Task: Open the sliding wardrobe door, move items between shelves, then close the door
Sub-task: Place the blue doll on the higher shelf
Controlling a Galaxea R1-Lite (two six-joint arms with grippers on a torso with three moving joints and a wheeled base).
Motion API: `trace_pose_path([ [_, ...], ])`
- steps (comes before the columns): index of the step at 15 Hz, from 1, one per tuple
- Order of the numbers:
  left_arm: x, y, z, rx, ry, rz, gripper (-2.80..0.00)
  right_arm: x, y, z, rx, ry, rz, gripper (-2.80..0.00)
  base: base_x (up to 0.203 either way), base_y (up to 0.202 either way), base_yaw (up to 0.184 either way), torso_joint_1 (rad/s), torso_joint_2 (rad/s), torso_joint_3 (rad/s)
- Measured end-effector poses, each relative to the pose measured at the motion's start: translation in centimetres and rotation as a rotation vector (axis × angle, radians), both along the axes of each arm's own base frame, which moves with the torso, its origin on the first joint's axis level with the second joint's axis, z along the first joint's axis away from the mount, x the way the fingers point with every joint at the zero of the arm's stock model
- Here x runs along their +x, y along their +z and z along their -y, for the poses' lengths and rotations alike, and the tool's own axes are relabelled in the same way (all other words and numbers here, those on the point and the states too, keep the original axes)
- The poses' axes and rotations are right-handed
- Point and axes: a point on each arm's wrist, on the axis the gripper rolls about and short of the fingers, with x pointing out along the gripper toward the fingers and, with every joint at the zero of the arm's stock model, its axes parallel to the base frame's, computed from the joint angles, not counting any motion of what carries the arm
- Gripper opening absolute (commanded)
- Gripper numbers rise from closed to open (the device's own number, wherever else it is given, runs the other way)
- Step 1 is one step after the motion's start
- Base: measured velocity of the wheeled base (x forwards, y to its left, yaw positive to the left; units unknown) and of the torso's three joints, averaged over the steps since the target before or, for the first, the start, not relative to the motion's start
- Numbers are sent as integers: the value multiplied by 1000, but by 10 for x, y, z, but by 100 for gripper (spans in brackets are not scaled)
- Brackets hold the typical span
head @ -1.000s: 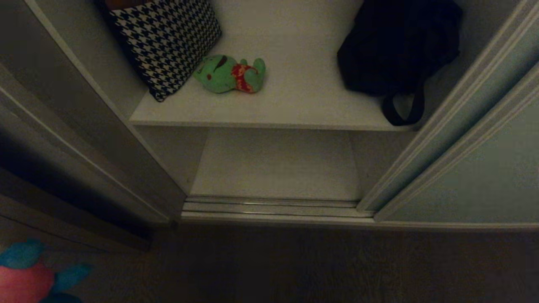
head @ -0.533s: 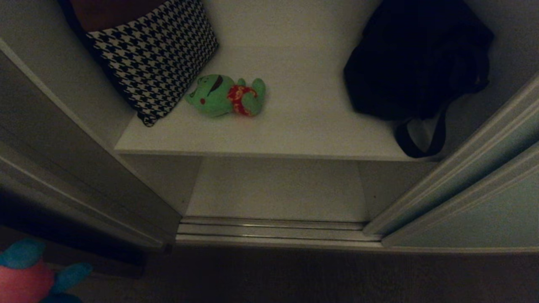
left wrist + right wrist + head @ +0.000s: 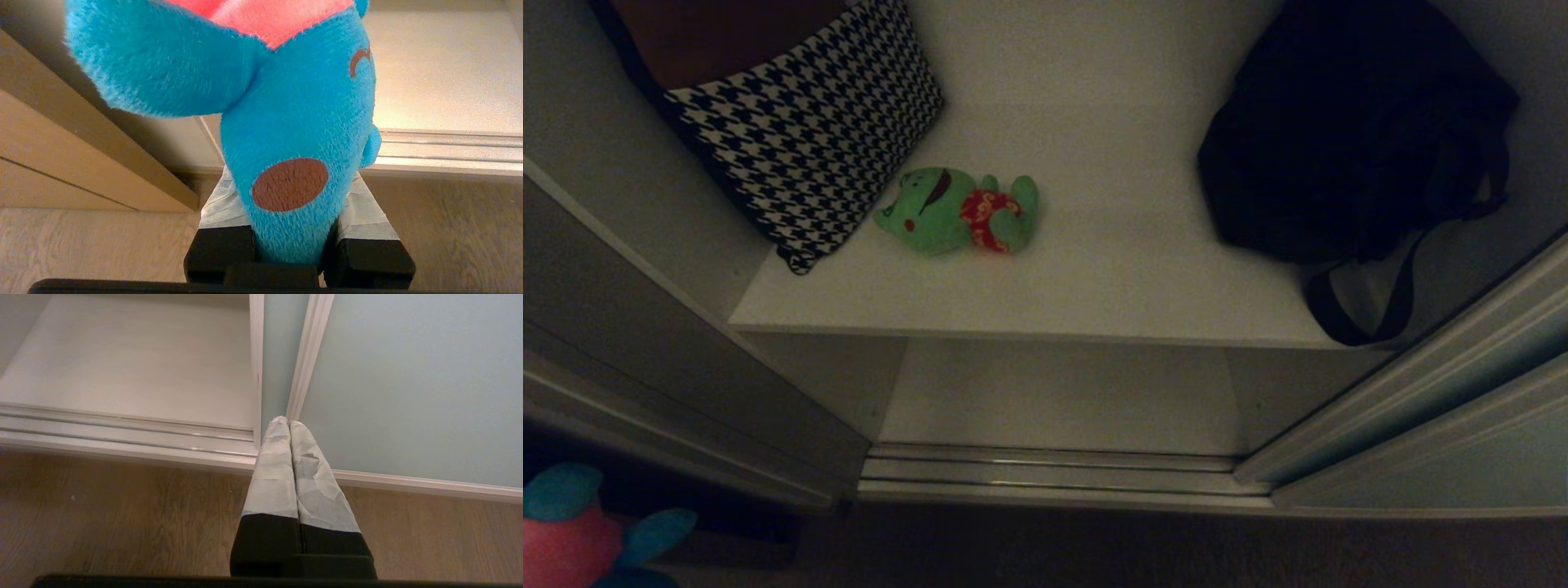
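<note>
L gripper (image 3: pixel 292 228) clamped on the teal-blue plush toy w/ pink back and dark patches (image 3: pixel 294 122), gripped by its narrow end so the body sticks out past the taped fingers (image 3: pixel 367 212). Looks like carry posture, low over the wood floor, outside the wardrobe near the front L corner of the opening. In head view only the toy shows.

R gripper (image 3: pixel 289 426) pressed shut, empty, tips close to the slim frame edge of the pale grey-green sliding wardrobe door panel (image 3: pixel 408 375); parked, prob. out of the way.

Door sits slid to the R side, opening clear.

Green plush toy w/ red patch (image 3: pixel 960 211) lies on the upper white shelf board (image 3: pixel 1094 278), L of centre, just beside the black-and-white houndstooth fabric bag (image 3: pixel 809 155) leaning into the back L corner. Soft black bag (image 3: pixel 1347 139) at the R side, strap draped at the front edge. Lower white shelf board (image 3: pixel 1062 396) carries nothing I can see, but the upper one is likely the drop spot for the teal toy.
</note>
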Motion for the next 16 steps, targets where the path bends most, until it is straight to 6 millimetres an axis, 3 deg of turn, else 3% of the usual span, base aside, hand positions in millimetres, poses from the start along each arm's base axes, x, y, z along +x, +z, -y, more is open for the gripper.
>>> trace_pose_path([
  [5, -2, 8, 0, -3, 4, 35, -280, 0, 0, 0, 0, 1, 0, -280, 0, 0, 0, 0, 0, 0],
  [9, -23, 73, 2, 15, -89, 175, -280, 0, 0, 0, 0, 1, 0, -280, 0, 0, 0, 0, 0, 0],
  [11, -20, 109, 3, 22, -155, 174, -280, 0, 0, 0, 0, 0, 0, -280, 0, 0, 0, 0, 0, 0],
  [13, -3, 153, 5, 25, -228, 165, -280, 0, 0, 0, 0, 0, 0, -280, 0, 0, 0, 0, 0, 0],
  [16, 50, 217, 8, 25, -369, 128, -280, 0, 0, 0, 0, 1, 0, -280, 0, 0, 0, 0, 0, 0],
])
